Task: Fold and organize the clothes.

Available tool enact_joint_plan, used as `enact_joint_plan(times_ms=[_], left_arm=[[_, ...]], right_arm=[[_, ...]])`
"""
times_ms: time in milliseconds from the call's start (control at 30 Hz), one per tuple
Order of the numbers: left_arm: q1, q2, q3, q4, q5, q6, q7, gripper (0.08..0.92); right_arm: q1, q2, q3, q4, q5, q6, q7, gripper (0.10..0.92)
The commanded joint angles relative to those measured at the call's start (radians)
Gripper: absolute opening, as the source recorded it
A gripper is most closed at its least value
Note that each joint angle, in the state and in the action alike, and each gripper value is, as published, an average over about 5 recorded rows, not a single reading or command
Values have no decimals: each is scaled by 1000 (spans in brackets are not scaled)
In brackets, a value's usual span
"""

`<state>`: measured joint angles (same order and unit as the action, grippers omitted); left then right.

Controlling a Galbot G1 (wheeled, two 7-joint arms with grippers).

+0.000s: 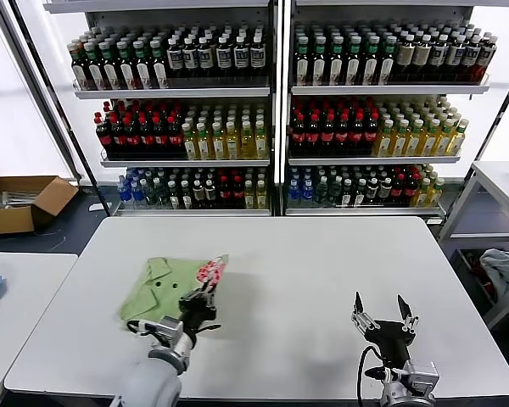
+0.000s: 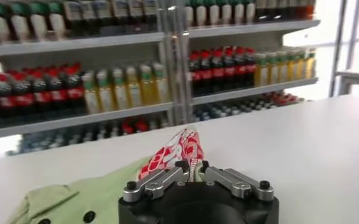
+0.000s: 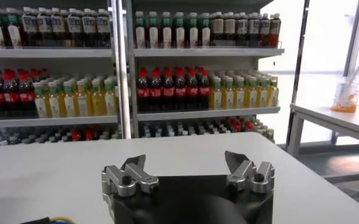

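**Folding a soft shirt — left arm at work, right arm waiting**

Item: one light green polo shirt (image 1: 163, 287), lying on the white table (image 1: 322, 280) toward the robot's left side, partly gathered, collar and dark buttons facing up. One corner, showing the red-and-white print (image 1: 211, 270), is lifted off the surface and stands up in a peak.

Handling, as judged: light, limp cloth with no stiffness of its own. It should drape and sag wherever it is not held, and slide easily on the smooth tabletop, so a single pinch may drag the whole piece instead of folding it. Not fragile. Best holds look to be hems, a sleeve edge or a corner — places where the layers are thin enough to pinch; the collar is thicker and would bunch.

Left gripper (image 1: 200, 300): low over the table at the shirt's near right edge, arm reaching forward from the body. In the left wrist view the fingers (image 2: 167, 176) are drawn together with the printed cloth rising between them (clenched on the shirt corner, as far as can be seen).

Right gripper (image 1: 383, 311): parked over bare table on the robot's right, well apart from the shirt, pointing forward, fingers (image 3: 130, 173) spread wide and holding nothing.

Surroundings: shelves of bottles (image 1: 237, 119) behind the table; a cardboard box (image 1: 21, 202) on the floor at far left.
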<state>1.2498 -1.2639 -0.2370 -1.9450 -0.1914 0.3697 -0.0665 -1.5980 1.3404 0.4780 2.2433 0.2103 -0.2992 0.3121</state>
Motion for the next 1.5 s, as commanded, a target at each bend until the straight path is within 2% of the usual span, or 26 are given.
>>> enact_joint_plan(times_ms=[33, 133, 233, 433, 533, 633, 800, 900, 1033, 1200, 1400, 1500], left_arm=[[-79, -148, 170, 49, -111, -61, -60, 117], [-100, -191, 192, 62, -161, -95, -84, 149], [-116, -221, 215, 63, -180, -90, -119, 225], [-110, -216, 237, 12, -187, -38, -142, 398], [-100, -211, 209, 7, -168, -40, -137, 485], [-99, -174, 136, 10, -110, -26, -145, 572], [-87, -58, -44, -24, -8, 22, -164, 719], [-58, -8, -138, -65, -12, 36, -163, 790], [-11, 28, -226, -108, -37, 37, -164, 820], [41, 31, -297, -142, -69, 35, -169, 823], [77, 27, -326, -147, -80, 31, -173, 823], [80, 23, -325, -140, -84, 31, -176, 823]], right_arm=[[12, 6, -24, -23, -10, -4, 4, 823], [32, 5, -36, -40, -5, -11, 6, 823], [51, -1, -57, -51, 29, -33, 7, 823], [103, -9, -114, -90, 87, -69, 10, 823], [136, -13, -143, -93, 194, -89, 19, 823], [188, -34, -183, -98, 348, -128, 28, 823], [327, -76, -257, -131, 564, -219, 73, 823], [413, -82, -308, -171, 624, -246, 115, 823], [476, -60, -377, -237, 616, -245, 144, 823], [503, 0, -434, -320, 584, -240, 162, 823], [507, 55, -462, -367, 569, -239, 180, 823], [510, 74, -475, -381, 557, -239, 180, 796]])
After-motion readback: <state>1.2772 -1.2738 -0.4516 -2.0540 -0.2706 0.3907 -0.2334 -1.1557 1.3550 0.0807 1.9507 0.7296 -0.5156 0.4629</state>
